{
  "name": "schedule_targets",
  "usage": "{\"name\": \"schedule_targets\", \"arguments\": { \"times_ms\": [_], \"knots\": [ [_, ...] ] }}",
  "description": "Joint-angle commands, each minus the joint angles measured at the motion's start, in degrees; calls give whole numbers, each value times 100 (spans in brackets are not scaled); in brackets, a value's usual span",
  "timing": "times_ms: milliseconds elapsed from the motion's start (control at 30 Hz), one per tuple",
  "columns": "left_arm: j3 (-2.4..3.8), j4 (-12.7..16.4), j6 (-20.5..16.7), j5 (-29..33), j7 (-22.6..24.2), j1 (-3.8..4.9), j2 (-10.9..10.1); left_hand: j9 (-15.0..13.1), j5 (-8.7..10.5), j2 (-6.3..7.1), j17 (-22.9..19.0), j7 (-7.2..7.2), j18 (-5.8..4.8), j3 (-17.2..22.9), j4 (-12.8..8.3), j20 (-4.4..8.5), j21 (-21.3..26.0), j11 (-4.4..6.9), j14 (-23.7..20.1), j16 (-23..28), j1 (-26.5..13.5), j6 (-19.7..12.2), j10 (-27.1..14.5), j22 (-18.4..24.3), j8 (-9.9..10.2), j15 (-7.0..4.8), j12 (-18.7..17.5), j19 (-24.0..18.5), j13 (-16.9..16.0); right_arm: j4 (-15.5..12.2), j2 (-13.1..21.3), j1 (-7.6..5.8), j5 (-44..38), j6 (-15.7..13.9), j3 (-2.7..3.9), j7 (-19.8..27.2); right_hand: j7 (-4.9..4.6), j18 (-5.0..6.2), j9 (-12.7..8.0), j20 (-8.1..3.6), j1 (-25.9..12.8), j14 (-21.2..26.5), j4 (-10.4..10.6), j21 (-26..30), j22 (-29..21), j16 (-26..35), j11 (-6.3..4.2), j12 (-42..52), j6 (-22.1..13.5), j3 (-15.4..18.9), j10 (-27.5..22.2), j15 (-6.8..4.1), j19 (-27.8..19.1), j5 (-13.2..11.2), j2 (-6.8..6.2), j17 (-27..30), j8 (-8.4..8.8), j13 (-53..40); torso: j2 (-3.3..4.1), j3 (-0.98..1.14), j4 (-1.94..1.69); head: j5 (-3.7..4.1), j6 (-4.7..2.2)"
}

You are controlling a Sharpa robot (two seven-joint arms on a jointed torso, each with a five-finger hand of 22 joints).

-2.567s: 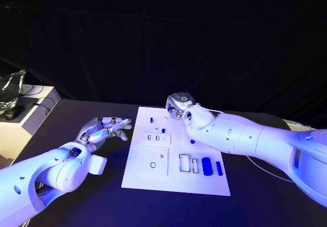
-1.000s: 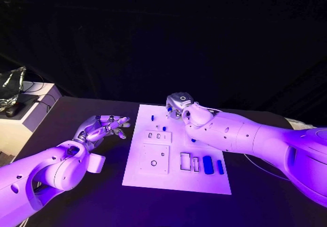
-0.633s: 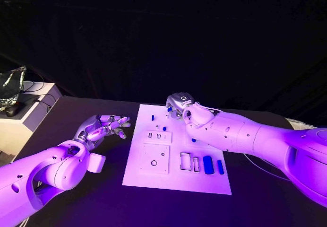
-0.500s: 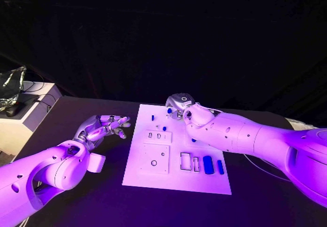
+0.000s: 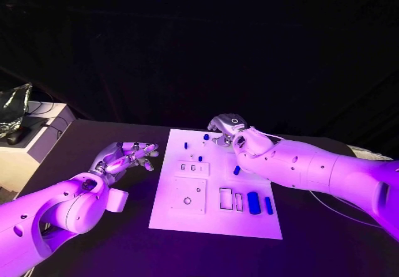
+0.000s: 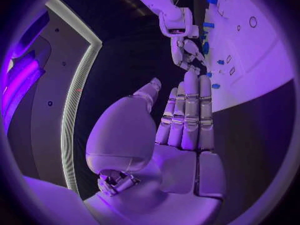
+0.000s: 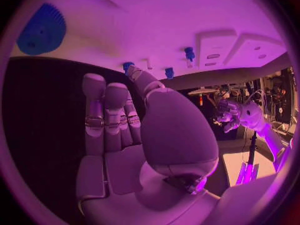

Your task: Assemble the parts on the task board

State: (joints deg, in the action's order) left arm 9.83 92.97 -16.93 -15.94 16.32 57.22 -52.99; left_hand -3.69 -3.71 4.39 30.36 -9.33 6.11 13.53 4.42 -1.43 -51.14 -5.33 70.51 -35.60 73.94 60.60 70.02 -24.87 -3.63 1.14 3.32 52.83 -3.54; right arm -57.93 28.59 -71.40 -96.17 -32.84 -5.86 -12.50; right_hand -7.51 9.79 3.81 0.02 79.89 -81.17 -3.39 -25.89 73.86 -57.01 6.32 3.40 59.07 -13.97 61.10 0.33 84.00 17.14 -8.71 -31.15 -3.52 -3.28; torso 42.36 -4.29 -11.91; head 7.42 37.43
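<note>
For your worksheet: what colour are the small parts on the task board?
Blue parts; head view.

White task board (image 5: 218,222) lies flat on black table (image 5: 100,242).

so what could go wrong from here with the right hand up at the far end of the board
The right hand sits at the far edge of the task board, close to small blue parts standing there; a careless sweep could knock one over. Its forearm also hangs over another blue part, hiding some of the board from the head view.

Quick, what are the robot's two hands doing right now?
Left hand: open, holding nothing.
Right hand: open, holding nothing.
</note>
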Motion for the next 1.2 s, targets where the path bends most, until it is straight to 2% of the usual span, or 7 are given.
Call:
{"name": "schedule_targets", "arguments": {
  "times_ms": [33,233,267,300,367,633,1200],
  "knots": [
    [5,-9,115,-2,20,3,17,-9,26,-21,-8,-2,38,35,-21,-28,-31,-10,-34,-23,14,-41,-32,11,-9,16,24,-26,-5,-336,296,-47,681,-495,28,105,-185,203,7,-104,-253,0,61,36,-7,11,-137,-1,60,-179,747,-134,258,115,39,14,-17,-29,-21,9,26,51,-49],
    [5,-39,296,-38,103,3,7,-8,25,56,-8,31,35,55,-51,-32,-40,-11,-51,-25,-7,-49,-65,23,-8,20,23,-40,-5,-941,923,-112,1894,-418,68,342,-150,87,4,-235,-333,-39,46,15,-5,8,-390,443,-98,29,1601,-283,270,44,-59,-8,-26,-262,-24,48,79,64,-99],
    [5,-44,307,-66,114,2,7,-6,25,91,-8,55,30,33,-55,-37,-36,-8,-65,-22,-30,-75,-81,27,-4,23,24,-54,-7,-1022,1028,-130,2088,-315,72,362,-89,-35,20,-397,-307,-81,25,-93,22,-47,-441,1378,-62,624,1340,-430,281,205,58,-61,-73,-1149,-23,53,88,69,-93],
    [5,-49,310,-98,123,2,7,-6,26,104,-6,73,28,23,-66,-38,-37,-4,-71,-25,-36,-109,-88,28,-4,21,26,-61,-8,-1087,1126,-148,2266,-198,74,367,-87,-287,40,-568,-177,-83,-9,-350,84,-114,-399,3103,-48,1492,292,-487,286,274,380,-158,-125,-2909,-24,59,99,78,-100],
    [5,-57,304,-146,126,2,9,-8,27,132,-2,130,22,-21,-85,-38,-38,21,-80,-31,-55,-221,-78,32,-6,10,27,-74,-9,-1167,1281,-174,2540,33,77,368,-139,-246,41,-440,-206,-65,40,-964,263,-306,-439,4504,-138,1366,-115,-355,315,237,359,-328,-131,-4211,-26,72,114,101,-109],
    [4,-77,256,-219,90,0,24,-10,31,83,6,109,8,-154,-149,-15,-68,39,-70,-60,-67,-183,42,42,-6,-3,35,-65,-12,-1187,1641,-211,2921,687,81,247,-124,-183,33,-303,-343,-1,217,-2118,664,-956,-378,5647,-188,1273,105,-254,354,190,160,-1286,-113,-5844,-10,119,155,129,-121],
    [4,-93,231,-228,104,-1,51,-9,32,46,7,102,6,-192,-171,-13,-80,20,-74,-67,-38,-205,-34,56,-5,6,34,-66,-11,-894,1518,-177,2729,1259,77,13,-160,-234,31,-235,-406,-73,404,-2921,820,-1338,-332,6251,-266,1207,639,-193,378,194,-2,-2195,-64,-6720,17,119,108,211,-45]
  ]
}}
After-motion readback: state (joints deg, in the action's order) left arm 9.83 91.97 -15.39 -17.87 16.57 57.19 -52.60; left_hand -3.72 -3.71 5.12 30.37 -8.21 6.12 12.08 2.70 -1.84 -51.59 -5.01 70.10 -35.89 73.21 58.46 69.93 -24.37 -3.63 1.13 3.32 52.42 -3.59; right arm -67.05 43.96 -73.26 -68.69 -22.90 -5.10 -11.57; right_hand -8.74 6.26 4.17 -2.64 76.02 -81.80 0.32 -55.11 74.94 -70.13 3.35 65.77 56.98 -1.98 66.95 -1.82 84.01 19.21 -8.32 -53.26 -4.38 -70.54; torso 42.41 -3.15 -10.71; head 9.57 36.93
